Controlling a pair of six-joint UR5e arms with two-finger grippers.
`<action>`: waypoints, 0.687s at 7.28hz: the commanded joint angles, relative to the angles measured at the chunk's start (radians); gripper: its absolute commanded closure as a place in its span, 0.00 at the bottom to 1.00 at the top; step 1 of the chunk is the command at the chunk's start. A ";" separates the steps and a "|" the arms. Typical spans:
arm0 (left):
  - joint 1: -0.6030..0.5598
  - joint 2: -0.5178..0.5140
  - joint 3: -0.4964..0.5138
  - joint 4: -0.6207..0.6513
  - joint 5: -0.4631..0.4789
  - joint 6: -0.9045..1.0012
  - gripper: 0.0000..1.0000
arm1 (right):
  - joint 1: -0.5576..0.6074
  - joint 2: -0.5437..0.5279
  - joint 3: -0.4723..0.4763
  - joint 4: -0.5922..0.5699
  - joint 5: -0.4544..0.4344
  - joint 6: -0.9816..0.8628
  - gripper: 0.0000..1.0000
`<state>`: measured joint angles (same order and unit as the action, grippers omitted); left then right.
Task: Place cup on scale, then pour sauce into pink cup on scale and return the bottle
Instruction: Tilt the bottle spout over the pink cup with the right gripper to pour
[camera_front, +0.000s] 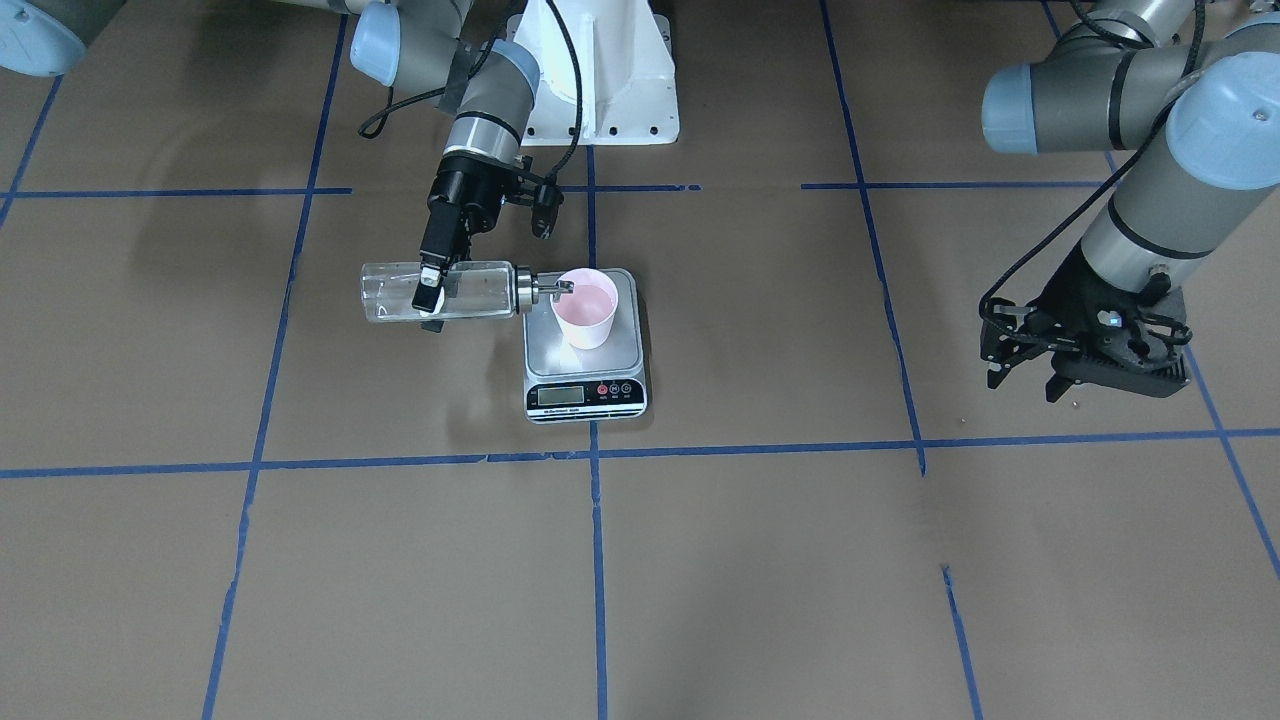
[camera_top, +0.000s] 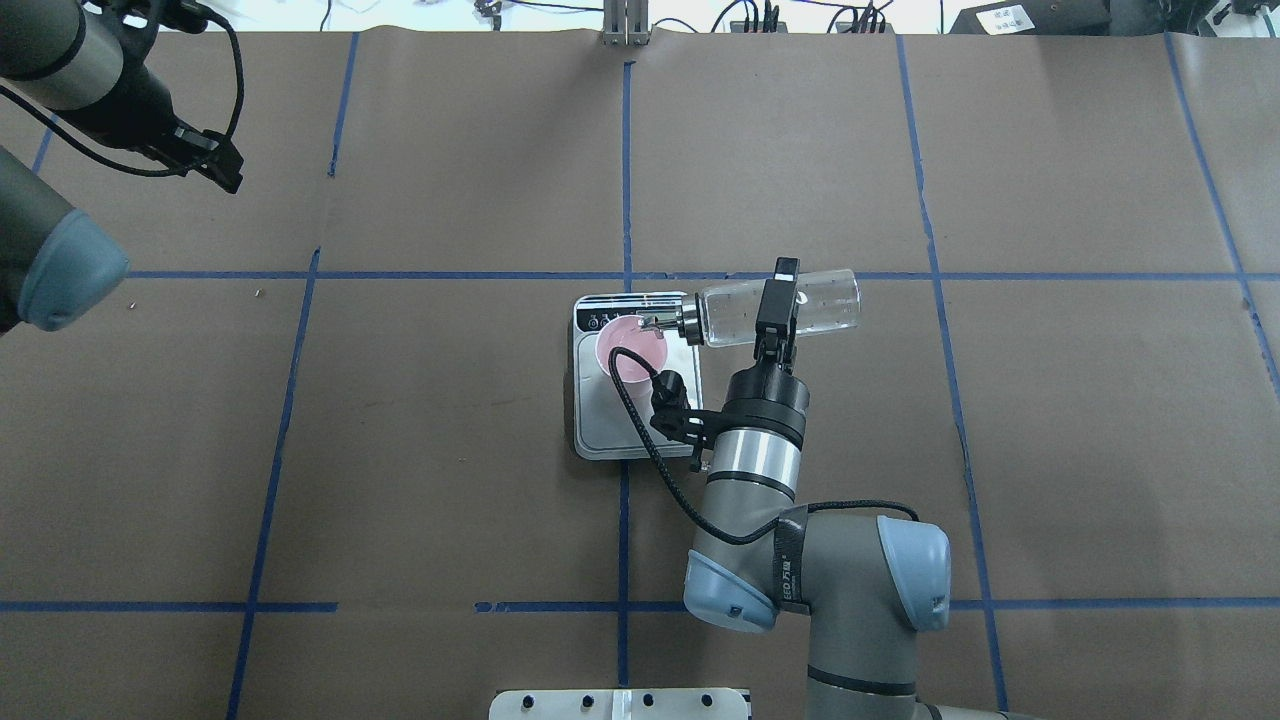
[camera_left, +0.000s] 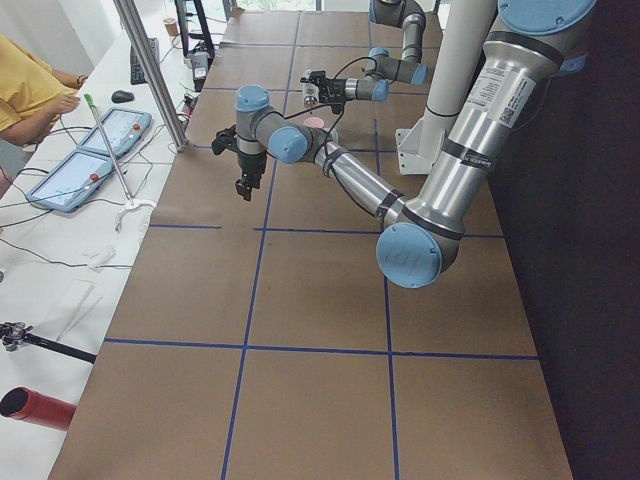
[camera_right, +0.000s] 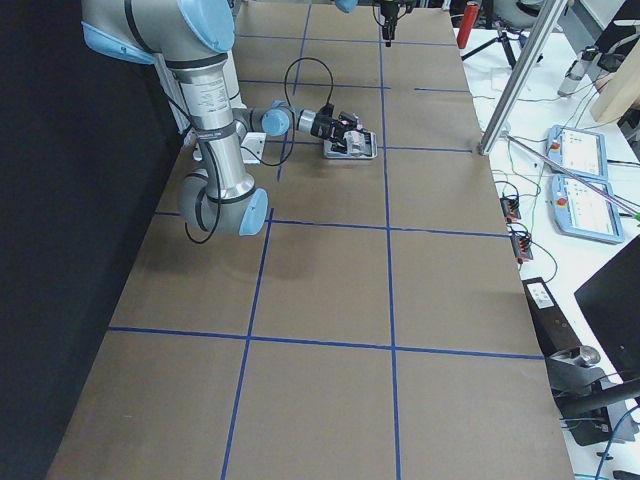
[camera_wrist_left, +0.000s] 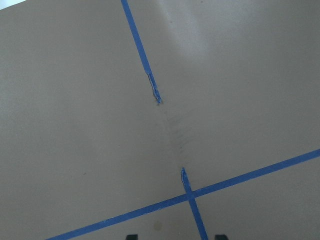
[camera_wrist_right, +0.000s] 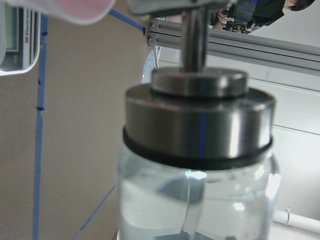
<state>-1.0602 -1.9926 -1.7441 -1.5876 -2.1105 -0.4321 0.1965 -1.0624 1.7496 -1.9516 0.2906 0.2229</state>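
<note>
Right tool (camera_front: 432, 300) clamped across the mid-body of a small clear cylindrical glass bottle (camera_front: 475, 290). Left tool (camera_front: 1025, 385) fingers spread wide, holding nothing, hovering well apart from the rest. Brown-paper counter (camera_front: 760, 560) with blue tape grid carries a small rectangular silver-topped digital scale (camera_front: 560, 350). Bottle held horizontal just beside the scale, its silver metal spout (camera_front: 558, 288) reaching over the rim of a small pale pink tapered cup (camera_front: 588, 318). Cup stands upright on the scale platform. Can't tell if anything flows.
</note>
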 joint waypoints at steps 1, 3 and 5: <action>0.000 0.000 0.000 0.000 0.000 -0.002 0.39 | 0.000 -0.001 -0.001 -0.001 -0.004 -0.035 1.00; 0.000 -0.002 0.000 0.000 0.001 -0.003 0.39 | 0.000 -0.004 0.001 -0.001 -0.019 -0.076 1.00; 0.002 0.000 0.000 0.000 0.001 -0.002 0.39 | 0.000 -0.001 0.002 -0.001 -0.019 -0.077 1.00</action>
<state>-1.0595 -1.9930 -1.7442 -1.5877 -2.1095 -0.4345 0.1966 -1.0639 1.7510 -1.9528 0.2722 0.1493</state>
